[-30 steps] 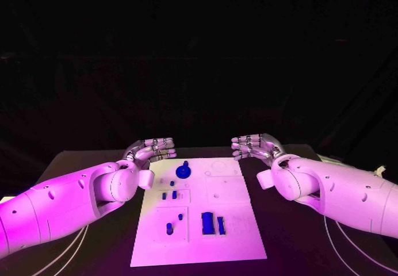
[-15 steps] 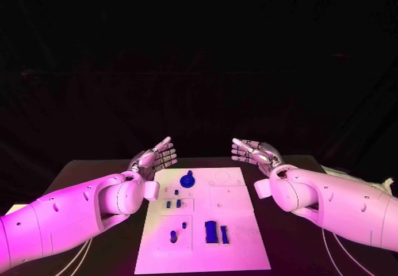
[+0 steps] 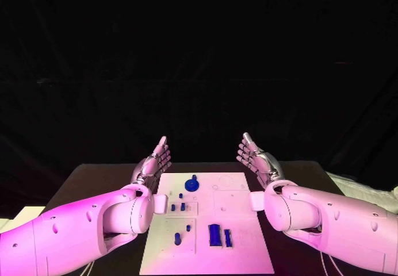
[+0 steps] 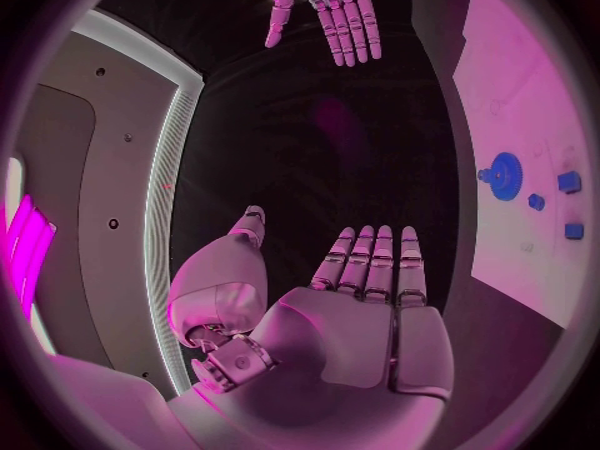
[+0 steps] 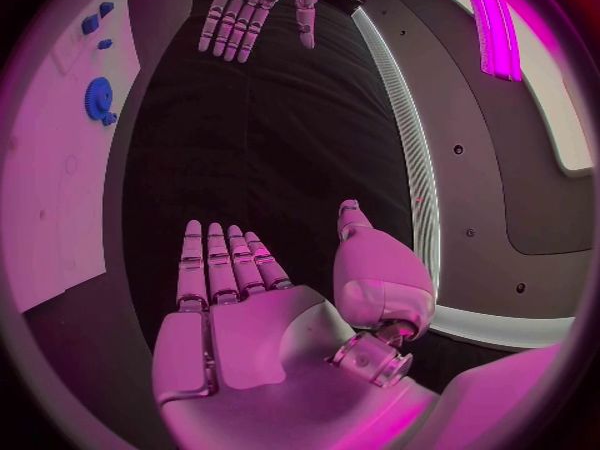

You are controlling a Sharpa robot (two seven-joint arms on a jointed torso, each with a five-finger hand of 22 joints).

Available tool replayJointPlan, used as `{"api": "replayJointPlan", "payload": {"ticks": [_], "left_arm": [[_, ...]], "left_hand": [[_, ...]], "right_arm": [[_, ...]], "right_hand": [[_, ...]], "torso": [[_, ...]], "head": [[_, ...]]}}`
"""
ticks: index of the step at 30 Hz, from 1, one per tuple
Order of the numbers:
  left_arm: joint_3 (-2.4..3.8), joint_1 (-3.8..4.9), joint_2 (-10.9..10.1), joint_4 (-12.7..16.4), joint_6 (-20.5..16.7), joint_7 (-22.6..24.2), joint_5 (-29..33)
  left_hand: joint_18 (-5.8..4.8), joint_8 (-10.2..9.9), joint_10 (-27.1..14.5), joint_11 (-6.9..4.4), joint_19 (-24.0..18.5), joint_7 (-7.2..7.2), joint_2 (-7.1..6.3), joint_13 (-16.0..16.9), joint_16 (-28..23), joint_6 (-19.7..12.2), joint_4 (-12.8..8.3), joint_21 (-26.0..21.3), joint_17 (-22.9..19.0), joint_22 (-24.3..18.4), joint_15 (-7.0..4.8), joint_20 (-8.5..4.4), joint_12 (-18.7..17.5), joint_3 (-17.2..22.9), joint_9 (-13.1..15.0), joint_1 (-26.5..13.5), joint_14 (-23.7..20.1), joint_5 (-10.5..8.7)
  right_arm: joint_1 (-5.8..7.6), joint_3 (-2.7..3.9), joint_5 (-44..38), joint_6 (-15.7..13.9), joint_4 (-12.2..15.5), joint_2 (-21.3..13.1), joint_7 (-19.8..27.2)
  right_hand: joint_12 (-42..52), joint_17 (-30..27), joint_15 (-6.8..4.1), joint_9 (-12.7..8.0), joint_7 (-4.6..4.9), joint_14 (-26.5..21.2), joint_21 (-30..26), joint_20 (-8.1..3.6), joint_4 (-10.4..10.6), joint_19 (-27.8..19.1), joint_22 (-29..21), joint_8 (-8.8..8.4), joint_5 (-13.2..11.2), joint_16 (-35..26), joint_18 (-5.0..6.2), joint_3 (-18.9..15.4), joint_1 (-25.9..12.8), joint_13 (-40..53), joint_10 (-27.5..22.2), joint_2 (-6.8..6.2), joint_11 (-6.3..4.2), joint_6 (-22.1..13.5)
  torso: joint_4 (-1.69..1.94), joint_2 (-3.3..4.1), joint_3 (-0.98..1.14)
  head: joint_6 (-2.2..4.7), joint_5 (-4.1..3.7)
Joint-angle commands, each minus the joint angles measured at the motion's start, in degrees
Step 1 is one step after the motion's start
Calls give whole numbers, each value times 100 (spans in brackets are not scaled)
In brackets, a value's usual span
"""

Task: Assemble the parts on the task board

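Note:
The white task board [image 3: 236, 241] lies in the middle of the black table. Several blue parts sit on it: a round gear-like piece [image 3: 192, 184] near the far end, small pegs [image 3: 178, 206] in the middle, a rectangular block [image 3: 215, 234] toward the near end. My left hand [image 3: 155, 161] is raised above the board's far left corner, fingers straight and together, holding nothing. My right hand [image 3: 255, 156] mirrors it above the far right corner, flat and empty. The left wrist view shows the flat left hand [image 4: 363, 310], the right hand [image 4: 331, 10] opposite, and the board [image 4: 525, 90]. The right wrist view shows the right hand [image 5: 238, 310].
The black table [image 3: 99, 178] extends to both sides of the board. A pale object [image 3: 365, 192] lies at the table's right edge. Both forearms flank the board's near half.
Both hands have uncurled from loosely bent fingers to flat, straight fingers and lifted upward. The whole picture has shifted, so the camera moved too.

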Motion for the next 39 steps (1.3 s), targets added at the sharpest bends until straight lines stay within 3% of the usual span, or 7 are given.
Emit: {"api": "replayJointPlan", "payload": {"ticks": [1,13,26,27,29,32,39], "left_arm": [[10,-9,-2,58,-545,349,-279],[10,-9,-2,58,-545,349,-279],[10,-9,-2,58,-545,349,-279],[10,-9,-2,58,-545,349,-279],[10,-9,-2,58,-545,349,-279],[10,-9,-2,58,-545,349,-279],[10,-9,-2,58,-545,349,-279]], "left_hand": [[-383,-30,-650,-52,-546,-71,5,-10,-344,-609,-3,-35,-72,-320,-25,-295,-33,-576,-9,-860,-597,-40],[-383,-30,-1166,-52,-968,-71,5,-10,-344,-1091,-3,-35,-72,-969,-25,-295,-33,-576,-9,-1535,-1063,-40],[-383,-30,-1494,-52,-1230,-71,5,-10,-344,-1395,-3,-35,-72,-969,-25,-295,-33,-576,-9,-1966,-1353,-40],[-383,-30,-1578,-52,-1638,-71,5,-10,-344,-1859,-3,-35,-72,-969,-25,-295,-33,-576,-9,-2077,-1805,-40],[-383,-30,-1982,-52,-1638,-71,5,-10,-344,-1859,-3,-35,-72,-969,-25,-295,-33,-576,-9,-2615,-1805,-40],[-383,-30,-1982,-52,-1638,-71,5,-10,-344,-1859,-3,-35,-72,-969,-25,-295,-33,-576,-9,-2615,-1805,-40],[-383,-30,-1982,-52,-1638,-71,5,-10,-344,-1859,-3,-35,-72,-969,-25,-295,-33,-576,-9,-2615,-1805,-40]], "right_arm": [[-6,5,208,-376,26,-5,312],[-6,5,208,-376,26,-5,312],[-6,5,208,-376,26,-5,312],[-6,5,208,-376,26,-5,312],[-6,5,208,-376,26,-5,312],[-6,5,208,-376,26,-5,312],[-6,5,208,-376,26,-5,312]], "right_hand": [[-34,-148,-9,-28,-96,-693,-224,-161,-45,-586,-531,-41,-110,-38,-288,-9,-947,-51,-669,-5,-37,-608],[-34,-148,-9,-28,-96,-1240,-681,-161,-45,-1048,-531,-41,-110,-38,-288,-9,-1688,-51,-1196,-5,-37,-1083],[-34,-148,-9,-28,-96,-1593,-681,-161,-45,-1342,-531,-41,-110,-38,-288,-9,-2176,-51,-1543,-5,-37,-1388],[-34,-148,-9,-28,-96,-1600,-681,-161,-45,-1349,-531,-41,-110,-38,-288,-9,-2196,-51,-1552,-5,-37,-1388],[-34,-148,-9,-28,-96,-1707,-681,-161,-45,-1796,-531,-41,-110,-38,-288,-9,-2333,-51,-2053,-5,-37,-1857],[-34,-148,-9,-28,-96,-2120,-681,-161,-45,-1796,-531,-41,-110,-38,-288,-9,-2900,-51,-2053,-5,-37,-1857],[-34,-148,-9,-28,-96,-2120,-681,-161,-45,-1796,-531,-41,-110,-38,-288,-9,-2900,-51,-2053,-5,-37,-1857]], "torso": [[2,-5,1],[2,-5,1],[2,-5,1],[2,-5,1],[2,-5,1],[2,-5,1],[2,-5,1]], "head": [[0,0],[0,0],[0,0],[0,0],[0,0],[0,0],[0,0]]}}
